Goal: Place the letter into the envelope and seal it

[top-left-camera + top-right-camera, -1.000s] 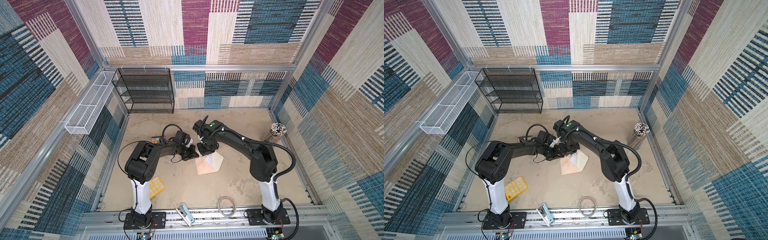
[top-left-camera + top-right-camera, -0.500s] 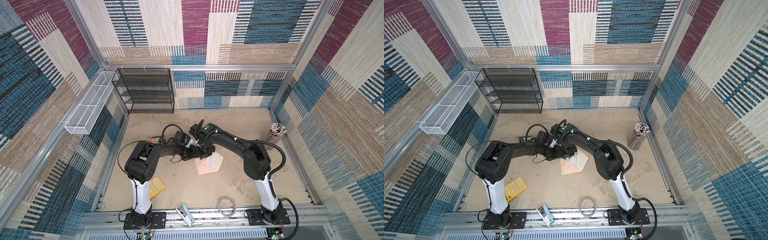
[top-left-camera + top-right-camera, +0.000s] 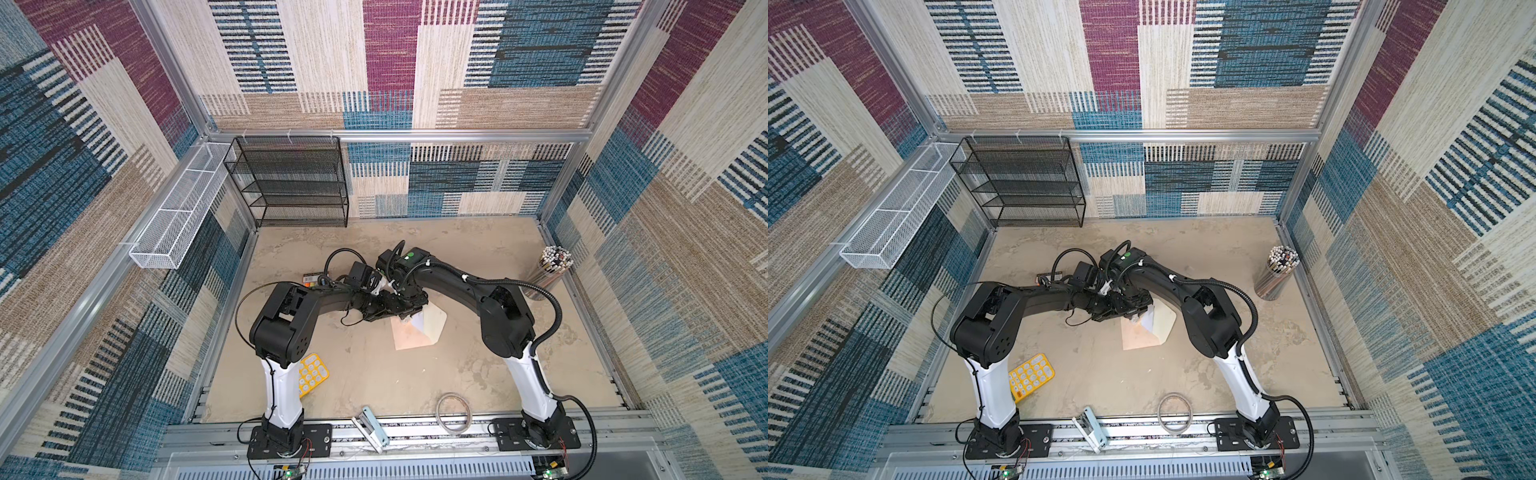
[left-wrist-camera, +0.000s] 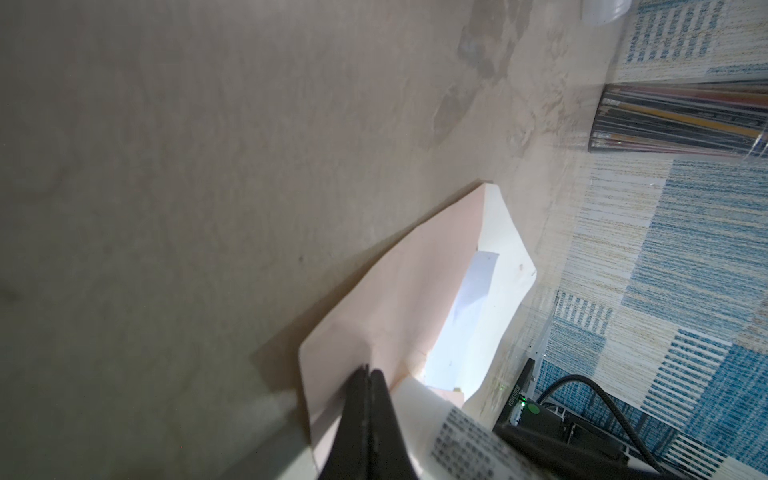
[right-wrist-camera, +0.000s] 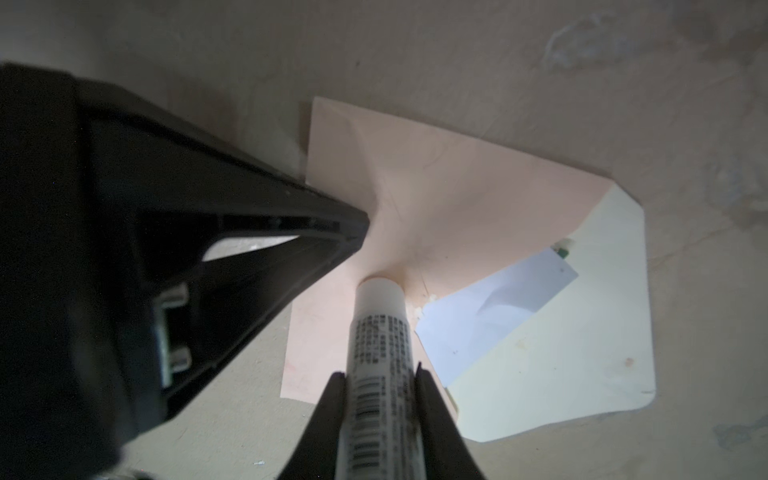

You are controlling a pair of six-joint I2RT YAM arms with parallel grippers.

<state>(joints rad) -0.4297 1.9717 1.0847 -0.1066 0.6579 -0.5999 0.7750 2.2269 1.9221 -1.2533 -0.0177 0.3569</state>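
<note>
L gripper [image 4: 369, 371] closed, tips on pale peach paper envelope [image 5: 457, 187] lying mid beige tabletop [image 3: 457, 374]. R gripper [image 5: 380, 376] clamps white labelled glue-stick tube [image 5: 380, 324], tip touching envelope. Partly inside it: white paper letter [image 5: 498, 299], over cream flap [image 5: 582, 353].

In both top views light was bright and even, walls [image 3: 62, 124] bowing at the edges. Wrist views were dim: my left pincer [image 5: 355, 226] was a black blur; the glue stick [image 5: 380, 316] in my right pincer [image 5: 380, 378] was clear.

Peach-pink envelope [image 5: 457, 199] lying flat, cream flap [image 5: 582, 353] open; white letter [image 5: 490, 316] tucked inside, corner protruding.
</note>
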